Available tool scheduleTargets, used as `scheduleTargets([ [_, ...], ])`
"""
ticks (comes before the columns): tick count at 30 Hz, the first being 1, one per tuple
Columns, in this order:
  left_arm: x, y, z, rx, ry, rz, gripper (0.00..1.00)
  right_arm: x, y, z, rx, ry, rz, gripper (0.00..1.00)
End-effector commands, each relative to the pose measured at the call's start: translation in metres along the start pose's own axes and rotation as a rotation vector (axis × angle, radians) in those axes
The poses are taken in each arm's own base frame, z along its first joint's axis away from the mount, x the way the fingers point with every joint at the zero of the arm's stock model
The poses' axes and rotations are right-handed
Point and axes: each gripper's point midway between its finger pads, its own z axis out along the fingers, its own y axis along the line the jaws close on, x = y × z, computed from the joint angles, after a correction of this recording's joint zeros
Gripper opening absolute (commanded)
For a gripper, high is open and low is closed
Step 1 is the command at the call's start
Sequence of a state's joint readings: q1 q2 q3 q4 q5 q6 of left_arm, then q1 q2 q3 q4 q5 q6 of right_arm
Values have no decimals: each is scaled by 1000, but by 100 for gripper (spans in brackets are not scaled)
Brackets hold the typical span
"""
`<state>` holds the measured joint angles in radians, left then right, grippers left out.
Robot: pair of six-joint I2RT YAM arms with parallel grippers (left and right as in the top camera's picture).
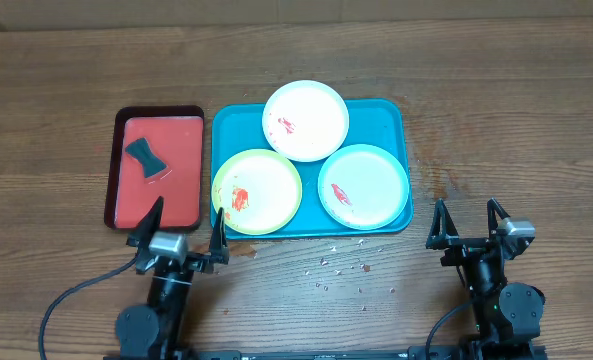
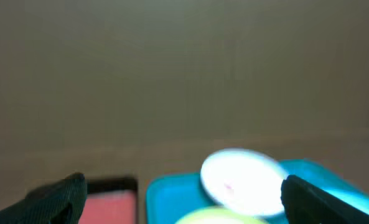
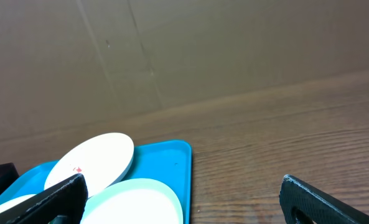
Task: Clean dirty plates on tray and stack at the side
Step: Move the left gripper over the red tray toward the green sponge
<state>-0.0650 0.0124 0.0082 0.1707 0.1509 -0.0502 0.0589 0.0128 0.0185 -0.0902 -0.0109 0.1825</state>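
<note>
The three plates lie on the teal tray [image 1: 234, 125], which sits mid-bench, a little nearer the far edge. The white plate [image 1: 306, 120] is at the tray's far side and overlaps its far rim. The yellow-green plate [image 1: 257, 191] fills the near-left corner, and the green-rimmed plate [image 1: 364, 187] the near-right corner. All three carry red smears and none is stacked.

Just beside the tray's left rim lies the red tray [image 1: 181, 190], holding a dark scraper with a clear blade. Its long axis runs diagonally from far-left to near-right.

The left pincer [image 1: 189, 215] is released, jaws spread wide. It sits at the near edge, its fingertips reaching over both trays' near rims. The scraper lies beyond it, toward the far edge and slightly left. The right pincer [image 1: 467, 210] is likewise released and empty, off the tray's near-right corner.

Cleaning has probably not begun, so fetching the scraper looks like the first move, and the left arm is far nearer. The jaws would need turning across that diagonal, and the raised dark rim must be cleared on the way in.

Bare wood runs from the tray toward the right edge, which would suit the stack. Crumbs [image 1: 341, 265] are scattered along the near side.
</note>
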Motion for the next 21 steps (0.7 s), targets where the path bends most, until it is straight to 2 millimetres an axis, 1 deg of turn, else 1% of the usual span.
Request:
scheduleTargets([
  [1,-17,-9,-1,49,-72,42,100,0,-3,0,14,-9,-8,100],
  [5,-35,-10,-3,50,-147,88,100,1,-3,0,14,-9,-8,100],
  [6,-44,-10,-5,48,-178,110,100,1,-3,0,14,-9,-8,100],
  [8,-70,-12,-9,41,-253,151,100,0,-3,0,14,-9,-8,100],
  [12,-106,-15,-15,37,-287,184,100,0,-3,0,14,-9,-8,100],
  [15,-131,-14,-13,19,-255,249,100,1,-3,0,14,-9,-8,100],
  [18,-152,4,-7,-80,-164,216,100,0,-3,0,14,-9,-8,100],
  [21,-169,16,11,-129,5,197,100,1,-3,0,14,-9,-8,100],
])
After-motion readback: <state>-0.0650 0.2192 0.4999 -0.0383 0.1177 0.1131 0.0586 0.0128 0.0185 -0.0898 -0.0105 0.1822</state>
